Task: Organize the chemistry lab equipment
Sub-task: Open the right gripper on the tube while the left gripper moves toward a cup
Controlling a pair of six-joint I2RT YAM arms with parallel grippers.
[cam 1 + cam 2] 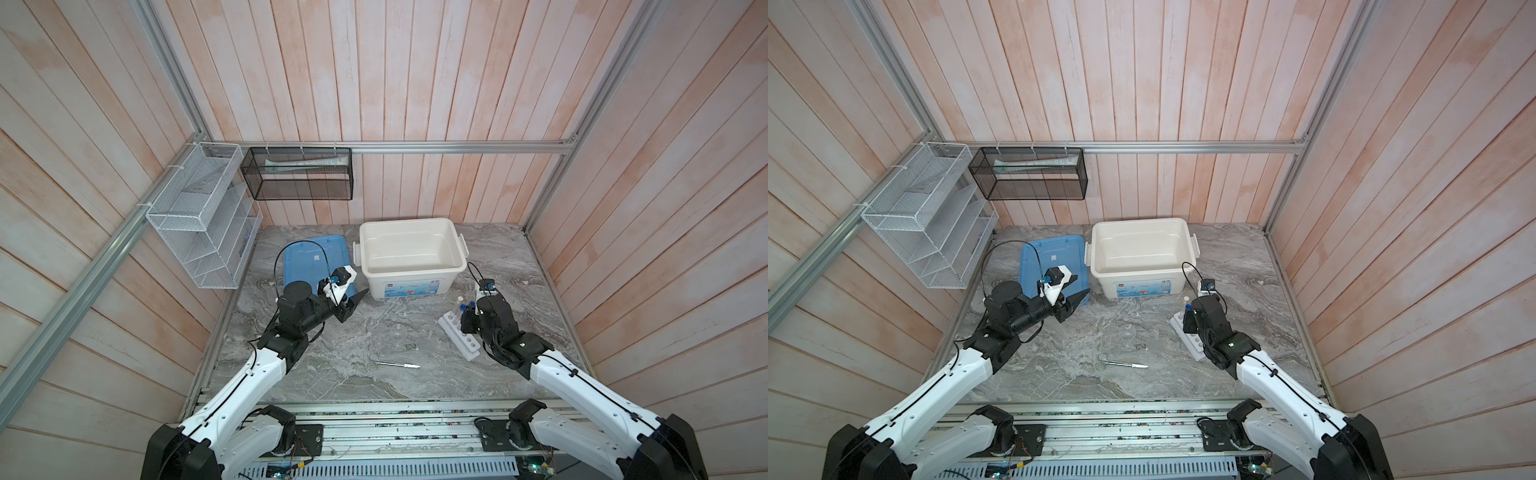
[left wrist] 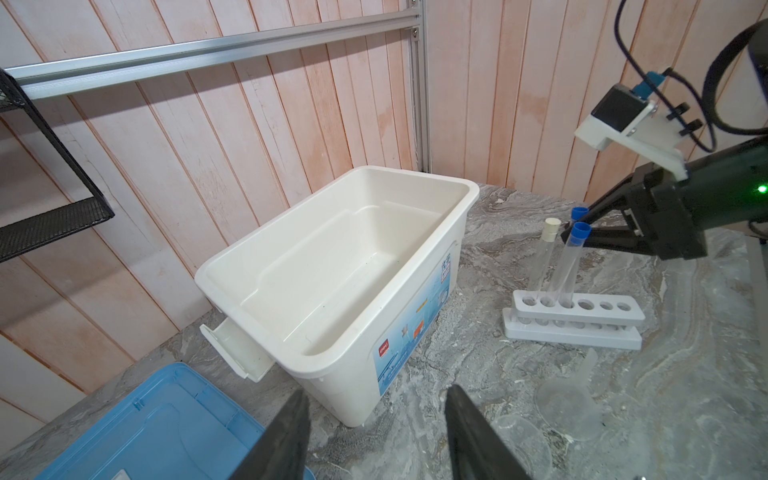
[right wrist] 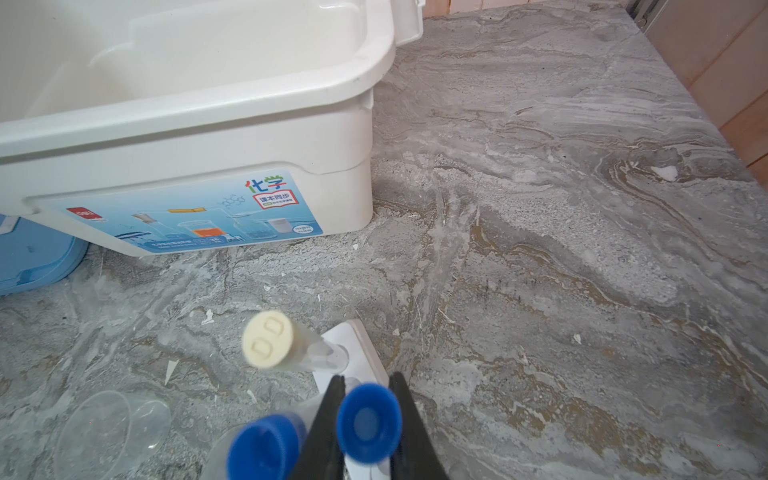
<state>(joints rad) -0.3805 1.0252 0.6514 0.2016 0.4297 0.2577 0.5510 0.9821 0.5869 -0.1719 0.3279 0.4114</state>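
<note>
the right gripper [image 3: 368, 384] is closed around a blue-capped tube [image 3: 369, 422] just under its cap, the tube's foot in the white rack [image 1: 459, 332] at the table's [image 1: 519, 270] 3 o'clock. a second blue-capped tube [image 3: 264, 446] and a white-capped tube [image 3: 268, 338] lean in neighbouring holes. the left gripper [image 1: 357, 300] hovers half open and empty at 10 o'clock, by the blue lid [image 1: 307, 257]. the white bin [image 1: 415, 272] sits at 12 o'clock. scissors [image 1: 374, 360] lie at 6 o'clock; the clear dish [image 1: 1127, 332] rests near centre.
</note>
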